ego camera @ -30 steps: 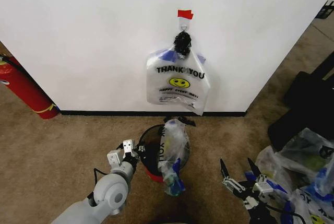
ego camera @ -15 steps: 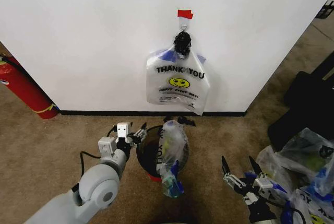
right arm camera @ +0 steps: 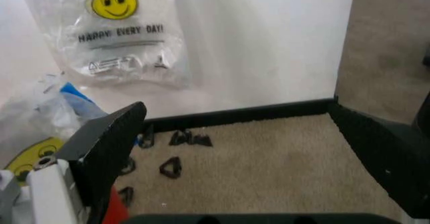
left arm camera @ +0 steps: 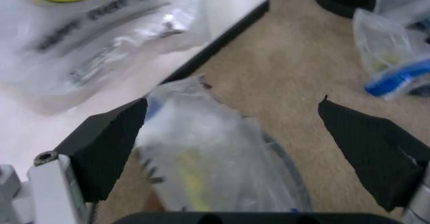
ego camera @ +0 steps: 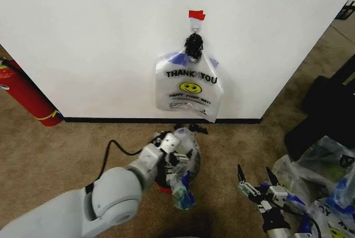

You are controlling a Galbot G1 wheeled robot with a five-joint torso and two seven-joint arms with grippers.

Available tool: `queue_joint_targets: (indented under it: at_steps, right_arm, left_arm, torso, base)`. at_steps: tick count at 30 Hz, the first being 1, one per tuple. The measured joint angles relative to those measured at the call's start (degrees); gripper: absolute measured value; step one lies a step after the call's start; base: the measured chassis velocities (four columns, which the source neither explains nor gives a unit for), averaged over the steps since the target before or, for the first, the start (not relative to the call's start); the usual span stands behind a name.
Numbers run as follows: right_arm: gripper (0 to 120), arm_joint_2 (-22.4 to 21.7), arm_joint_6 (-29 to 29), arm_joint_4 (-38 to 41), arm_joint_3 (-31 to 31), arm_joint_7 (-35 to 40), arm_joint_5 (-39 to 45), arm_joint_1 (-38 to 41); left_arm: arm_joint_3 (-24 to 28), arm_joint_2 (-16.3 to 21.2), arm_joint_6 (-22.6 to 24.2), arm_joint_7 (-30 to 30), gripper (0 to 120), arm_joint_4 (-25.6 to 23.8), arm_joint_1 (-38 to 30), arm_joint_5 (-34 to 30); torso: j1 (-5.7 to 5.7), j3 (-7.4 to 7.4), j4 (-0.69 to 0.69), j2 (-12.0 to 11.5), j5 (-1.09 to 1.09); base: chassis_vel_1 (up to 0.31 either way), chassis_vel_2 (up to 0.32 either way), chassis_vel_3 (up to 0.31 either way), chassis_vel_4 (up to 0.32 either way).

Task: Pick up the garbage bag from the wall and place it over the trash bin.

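Since a second ago the left gripper point(ego camera: 171, 150) has swung from the bin's left side, at the rim, in over its mouth, while the right gripper point(ego camera: 256, 185) has barely shifted.

Draped on the trash bin point(ego camera: 162, 181), the garbage bag point(ego camera: 184, 167) lies bunched along the right part of the rim, its long axis running from the wall-side edge down the near outer side toward the carpet, blue patches at the low end. Its left half of the rim looks uncovered, so I judge the bag needs spreading leftward. In the left wrist view the left gripper point(left arm camera: 232, 148) stands wide, fingers spread either side of the bag point(left arm camera: 208, 163), holding nothing. It is much the nearer tool. Well to the right over the carpet, the right gripper is spread wide and idle. Behind, the THANK YOU bag point(ego camera: 189, 87) hangs on the wall point(ego camera: 100, 44).
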Motion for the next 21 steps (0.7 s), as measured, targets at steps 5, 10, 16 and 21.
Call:
queue_joint_targets:
  at_steps: [5,10,16,21]
  right_arm:
    - [100,-0.5,-0.5,-1.0,-0.1,0.0,0.0,0.3]
    - [100,-0.3,-0.6,-1.3,0.0,0.0,0.2,0.7]
    - [100,0.0,-1.0,-1.7,-0.2,0.0,0.6,1.1]
    - [100,-0.1,-1.2,-1.6,-0.1,-0.1,1.1,1.1]
  left_arm:
    - [4.1,-2.7,-0.7,-0.3,99,4.0,-2.7,0.9]
    - [6.8,-3.6,-0.8,-0.4,98,7.4,-3.8,4.0]
    - [9.1,-4.7,-0.4,-0.5,78,10.5,-3.4,8.2]
    - [9.7,-5.1,-0.4,-0.7,61,11.6,-2.9,10.5]
  torso:
    - [0.00,0.01,0.01,0.0,0.00]
    - [0.00,0.00,0.01,0.0,0.00]
    - [0.00,0.00,0.01,0.0,0.00]
    - [0.00,0.00,0.02,0.0,0.00]
  base:
    - [0.000,0.000,0.000,0.000]
    - [0.000,0.000,0.000,0.000]
    - [0.000,0.000,0.000,0.000]
    - [0.000,0.000,0.000,0.000]
